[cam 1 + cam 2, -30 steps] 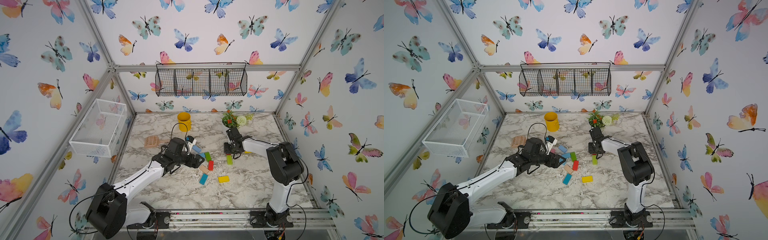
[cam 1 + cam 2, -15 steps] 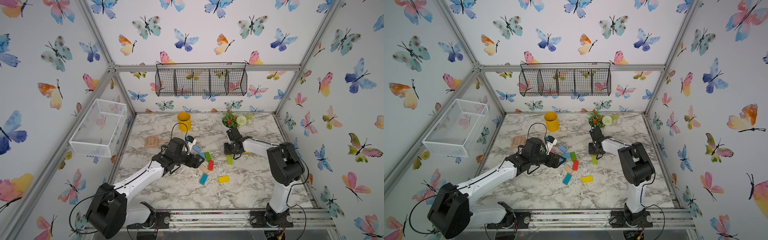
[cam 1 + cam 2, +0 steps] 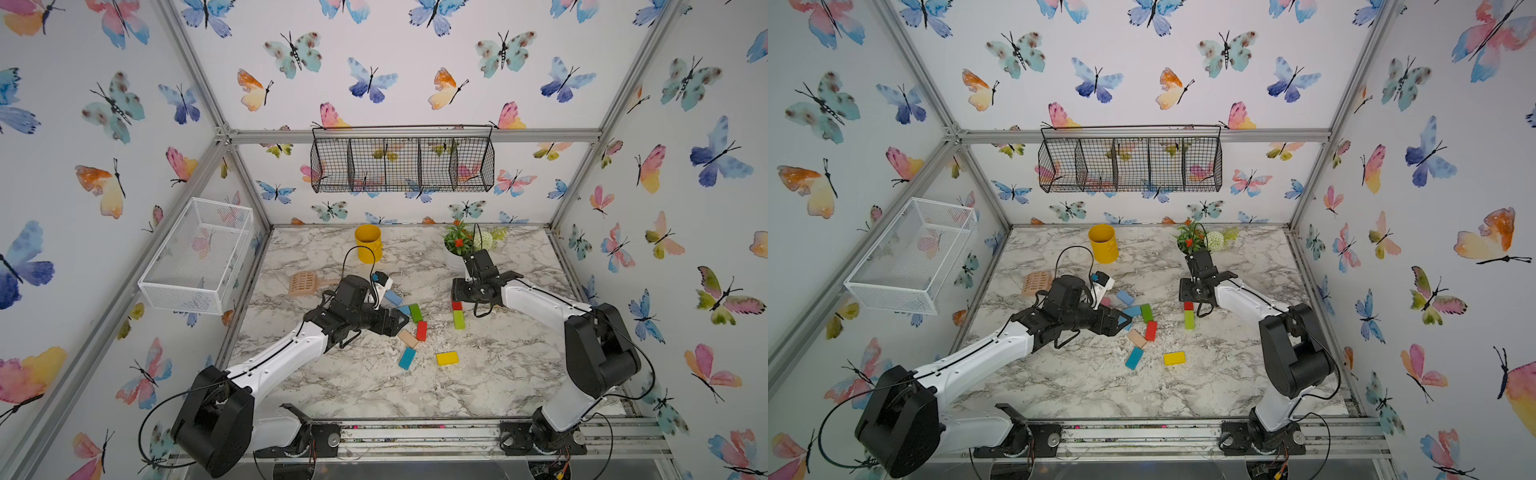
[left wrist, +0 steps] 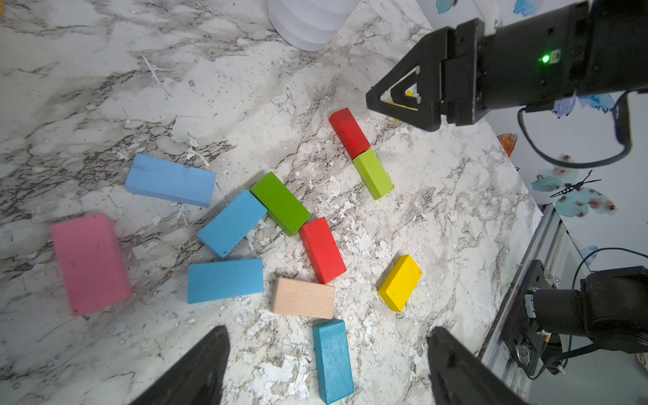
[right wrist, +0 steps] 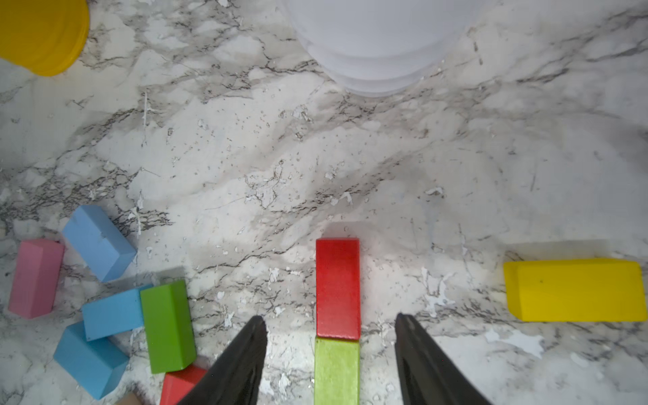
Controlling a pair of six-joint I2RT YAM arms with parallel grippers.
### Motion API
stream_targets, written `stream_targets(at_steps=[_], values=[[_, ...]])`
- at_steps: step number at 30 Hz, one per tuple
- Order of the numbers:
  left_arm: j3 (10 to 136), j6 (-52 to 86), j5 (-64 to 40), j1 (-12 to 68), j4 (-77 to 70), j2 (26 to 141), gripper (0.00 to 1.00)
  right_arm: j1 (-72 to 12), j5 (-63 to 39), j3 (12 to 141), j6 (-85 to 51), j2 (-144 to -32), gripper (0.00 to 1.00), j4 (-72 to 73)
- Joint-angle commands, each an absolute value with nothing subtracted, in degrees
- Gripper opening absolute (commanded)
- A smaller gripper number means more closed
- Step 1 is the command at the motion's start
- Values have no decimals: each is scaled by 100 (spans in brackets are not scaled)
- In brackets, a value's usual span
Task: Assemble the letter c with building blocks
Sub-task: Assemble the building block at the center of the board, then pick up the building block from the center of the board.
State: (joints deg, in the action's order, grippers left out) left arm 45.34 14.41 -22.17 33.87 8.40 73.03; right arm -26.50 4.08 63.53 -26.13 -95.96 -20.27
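Observation:
A red block (image 5: 337, 287) and a lime block (image 5: 336, 371) lie end to end in a straight line on the marble. My right gripper (image 5: 329, 316) is open and is raised above them. A yellow block (image 5: 575, 290) lies apart beside them. My left gripper (image 4: 328, 331) is open and hovers over the loose pile: pink (image 4: 90, 263), light blue (image 4: 170, 180), green (image 4: 280, 203), red (image 4: 322, 249), tan (image 4: 303, 297), teal (image 4: 333, 361) and yellow (image 4: 400, 282) blocks. In both top views the red-lime pair (image 3: 458, 312) (image 3: 1189, 313) lies right of the pile.
A yellow cup (image 3: 368, 243) and a white flower pot (image 3: 457, 257) stand at the back of the table. A tan scoop (image 3: 303, 284) lies behind the left arm. A white wire basket (image 3: 199, 257) hangs on the left wall, a black one (image 3: 402, 160) on the back wall.
My right gripper's jaws have spread wider and risen clear above the red block. The left arm has not moved.

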Motion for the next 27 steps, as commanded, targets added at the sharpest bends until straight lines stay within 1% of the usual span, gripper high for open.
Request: stream_targets(at_steps=[1, 4, 5, 8, 10, 13, 14, 17, 20, 24, 25, 27], values=[[4615, 1433, -2259, 3384, 826, 7247, 88, -2531, 508, 6114, -2715, -9412, 68, -2379], [4571, 1441, -2242, 3386, 817, 7182, 89, -2247, 335, 5837, -2687, -9105, 70, -2390], [4546, 1454, -2210, 3386, 802, 7165, 88, -2122, 299, 5729, -2668, -8989, 73, -2391], [4486, 1603, -1917, 3392, 802, 7061, 88, -1744, 264, 5485, -2587, -8724, 90, -2470], [4426, 1743, -1726, 3393, 794, 6990, 88, -1514, 195, 5355, -2499, -8625, 94, -2481], [4364, 1780, -1750, 3401, 742, 6933, 88, -1170, 4, 5282, -2339, -8671, 96, -2452], [4351, 1776, -1775, 3403, 724, 6918, 88, -1080, -48, 5290, -2284, -8736, 99, -2448], [4351, 1757, -1780, 3404, 729, 6932, 88, -902, -108, 5367, -2073, -8968, 96, -2429], [4366, 1747, -1819, 3401, 729, 6949, 88, -888, 89, 5530, -1742, -9217, 96, -2468], [4377, 1740, -1854, 3401, 728, 6978, 88, -888, 304, 5669, -1310, -9426, 100, -2462], [4380, 1736, -1863, 3395, 729, 6986, 88, -883, 316, 5677, -1259, -9434, 98, -2437], [4394, 1723, -1896, 3402, 729, 7011, 88, -858, 231, 5706, -1167, -9482, 90, -2391]])
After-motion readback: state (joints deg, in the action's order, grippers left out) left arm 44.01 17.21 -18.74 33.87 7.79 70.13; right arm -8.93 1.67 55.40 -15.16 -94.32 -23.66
